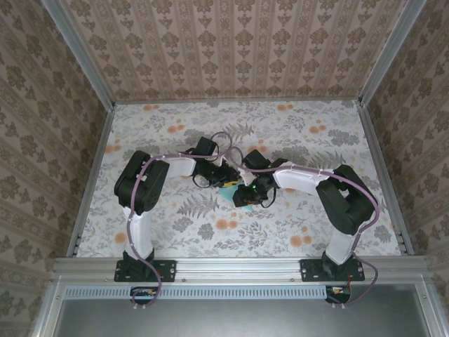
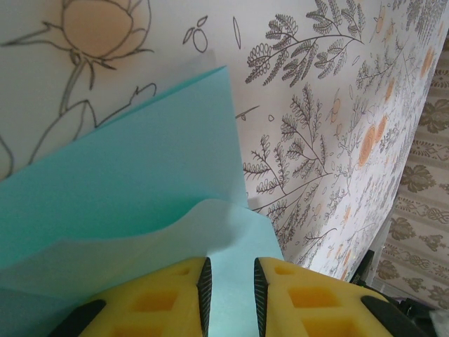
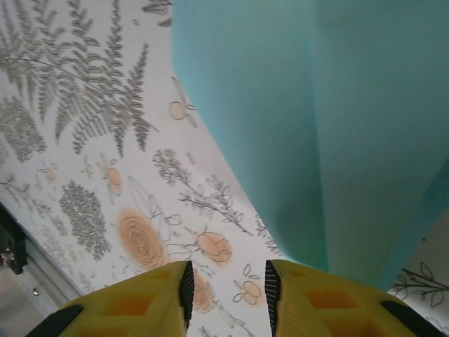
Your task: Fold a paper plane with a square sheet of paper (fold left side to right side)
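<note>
Turquoise, thin and unprinted: found the light-turquoise square sheet of paper [image 1: 226, 189] lying mid-table on the white table cover printed with ferns and orange flowers [image 1: 210, 119], directly beneath both wrists. Noted as part-folded in the left wrist view [image 2: 140, 175], with a paler, curved flap lying over a flatter layer.

Observed the yellow-fingered left gripper [image 2: 230, 265] set over that flap, jaws a narrow slit apart, paper visible through the slit, nothing seen pinched. Judged placed there to steady the sheet against sliding; contact with the paper not confirmable.

Observed the yellow-fingered right gripper [image 3: 226, 267] at the sheet's opposite side, jaws likewise narrowly parted, bare table cover in the gap, holding nothing. Recorded one finger [image 3: 337, 298] meeting the paper's edge [image 3: 337, 105]; touching or just above, cannot tell. Judged stationed to work the left-to-right fold or its crease.

Checked for brands, labels and lettering: none legible on paper, fingers, cover or patterned walls [image 1: 231, 42].
</note>
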You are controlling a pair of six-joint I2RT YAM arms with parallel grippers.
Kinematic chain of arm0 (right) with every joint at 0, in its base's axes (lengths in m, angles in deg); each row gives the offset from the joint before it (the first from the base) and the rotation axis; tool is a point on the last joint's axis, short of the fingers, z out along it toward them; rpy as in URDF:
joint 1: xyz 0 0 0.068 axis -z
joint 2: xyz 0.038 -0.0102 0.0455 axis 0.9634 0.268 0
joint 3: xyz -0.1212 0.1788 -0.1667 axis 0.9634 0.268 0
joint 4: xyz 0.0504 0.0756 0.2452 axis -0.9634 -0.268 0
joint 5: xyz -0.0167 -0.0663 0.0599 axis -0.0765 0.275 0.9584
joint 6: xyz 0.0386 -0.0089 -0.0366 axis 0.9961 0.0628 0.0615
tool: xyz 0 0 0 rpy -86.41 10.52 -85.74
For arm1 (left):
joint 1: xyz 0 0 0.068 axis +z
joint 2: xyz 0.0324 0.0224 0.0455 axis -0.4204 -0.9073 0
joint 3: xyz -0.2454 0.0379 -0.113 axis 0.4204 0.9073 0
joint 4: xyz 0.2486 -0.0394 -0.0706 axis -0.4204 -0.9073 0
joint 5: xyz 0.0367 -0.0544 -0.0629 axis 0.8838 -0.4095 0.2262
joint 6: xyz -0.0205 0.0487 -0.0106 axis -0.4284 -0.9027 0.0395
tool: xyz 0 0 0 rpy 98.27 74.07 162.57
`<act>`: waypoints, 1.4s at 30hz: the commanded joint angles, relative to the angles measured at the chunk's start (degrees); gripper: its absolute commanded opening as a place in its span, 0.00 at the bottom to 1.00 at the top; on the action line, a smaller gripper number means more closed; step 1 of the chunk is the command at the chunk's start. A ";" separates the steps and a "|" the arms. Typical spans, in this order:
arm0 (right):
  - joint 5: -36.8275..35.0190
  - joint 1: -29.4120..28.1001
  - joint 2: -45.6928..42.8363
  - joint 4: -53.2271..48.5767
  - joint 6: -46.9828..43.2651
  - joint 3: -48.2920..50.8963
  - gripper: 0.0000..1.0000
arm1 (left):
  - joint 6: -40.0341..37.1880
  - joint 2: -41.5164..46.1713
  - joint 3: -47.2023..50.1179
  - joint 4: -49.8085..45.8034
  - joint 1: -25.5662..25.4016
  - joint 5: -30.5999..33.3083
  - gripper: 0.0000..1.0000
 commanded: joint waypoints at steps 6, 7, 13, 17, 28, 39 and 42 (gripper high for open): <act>-1.78 1.04 1.03 -0.86 -1.08 0.42 0.36 | -1.36 -3.43 1.95 -8.06 1.05 8.13 0.27; -1.69 1.26 1.08 -0.93 -1.06 0.72 0.36 | -1.29 -3.43 1.95 -8.06 1.05 8.13 0.26; -1.38 2.13 1.47 -1.12 -1.17 1.89 0.36 | -1.36 -3.61 1.71 -8.26 1.05 8.00 0.26; -2.02 2.28 2.19 -2.31 -1.66 1.81 0.36 | -1.41 -3.70 1.61 -8.47 1.05 8.09 0.26; -6.04 2.19 3.27 -8.13 -3.11 0.84 0.33 | -1.53 -4.01 1.36 -8.76 1.05 8.31 0.26; -6.27 2.10 2.49 -10.88 -0.66 4.64 0.20 | -1.58 -4.31 1.27 -9.03 1.14 8.57 0.26; -5.90 2.10 1.95 -11.00 0.11 5.73 0.16 | -1.62 -4.34 1.17 -9.12 1.14 8.55 0.26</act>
